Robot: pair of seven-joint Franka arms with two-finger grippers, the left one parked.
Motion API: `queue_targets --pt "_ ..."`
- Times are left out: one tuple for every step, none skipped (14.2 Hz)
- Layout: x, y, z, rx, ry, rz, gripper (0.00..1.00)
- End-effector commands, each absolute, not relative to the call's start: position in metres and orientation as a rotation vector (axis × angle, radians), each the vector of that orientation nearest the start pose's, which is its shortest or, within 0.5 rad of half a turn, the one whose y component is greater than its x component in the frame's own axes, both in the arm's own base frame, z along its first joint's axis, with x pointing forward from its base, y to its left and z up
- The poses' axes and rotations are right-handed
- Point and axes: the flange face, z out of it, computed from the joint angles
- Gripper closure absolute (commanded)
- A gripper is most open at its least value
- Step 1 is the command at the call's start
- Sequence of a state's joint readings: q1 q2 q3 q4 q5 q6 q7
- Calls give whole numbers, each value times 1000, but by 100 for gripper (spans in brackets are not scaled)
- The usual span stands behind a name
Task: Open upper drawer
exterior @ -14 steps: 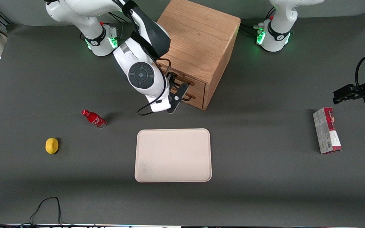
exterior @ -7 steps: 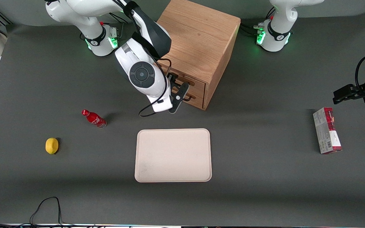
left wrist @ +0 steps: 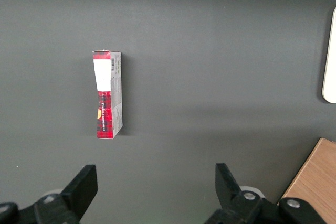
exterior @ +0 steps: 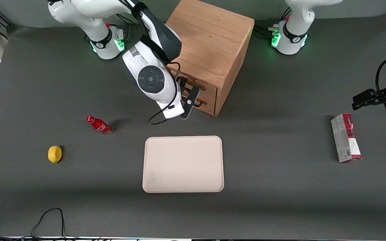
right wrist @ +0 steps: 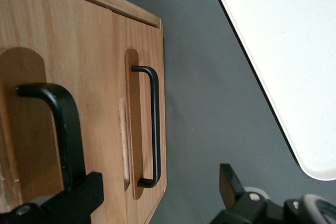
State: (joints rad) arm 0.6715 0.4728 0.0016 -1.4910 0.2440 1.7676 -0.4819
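Note:
The oak cabinet (exterior: 209, 43) stands at the table's back, its two drawer fronts facing the front camera at an angle. The upper drawer (exterior: 207, 89) sits shut, flush with the cabinet face. Its black bar handle (right wrist: 63, 124) looms large and close, running up against one finger (right wrist: 79, 198) of my gripper. The lower drawer's thinner handle (right wrist: 154, 124) lies farther off, in line with the gap between the fingers. My gripper (exterior: 191, 100) (right wrist: 155, 198) hovers just in front of the drawer fronts, open, with nothing held.
A cream tray (exterior: 182, 164) (right wrist: 283, 51) lies on the grey mat nearer the front camera than the cabinet. A red bottle (exterior: 99, 125) and a lemon (exterior: 55, 154) lie toward the working arm's end. A red-and-white box (exterior: 345, 138) (left wrist: 107, 94) lies toward the parked arm's end.
The wrist and gripper have edged slightly closer to the drawer fronts. Both drawers stay shut.

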Motion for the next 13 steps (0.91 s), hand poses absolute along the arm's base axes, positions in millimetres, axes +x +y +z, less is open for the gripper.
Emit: queue_targets --pt "508 433 382 -2465 -1517 303 0" --pt "509 434 381 -2468 -1517 296 0" --pt "510 433 376 -2472 -1517 300 0" --pt "512 434 375 -2477 -1518 285 0" --pt "514 433 373 -2481 -1516 280 0" --pt "515 434 371 -2483 -1515 273 0" --pt "517 433 370 -2487 -1511 263 0" --pt "519 432 371 -2491 -1508 252 0" --pt "522 429 371 -2496 -1500 242 0" --pt "525 427 370 -2501 -1496 234 0" --pt "528 427 365 -2506 -1490 225 0" --pt "531 425 365 -2514 -1488 215 0" --pt "538 419 366 -2525 -1475 195 0"
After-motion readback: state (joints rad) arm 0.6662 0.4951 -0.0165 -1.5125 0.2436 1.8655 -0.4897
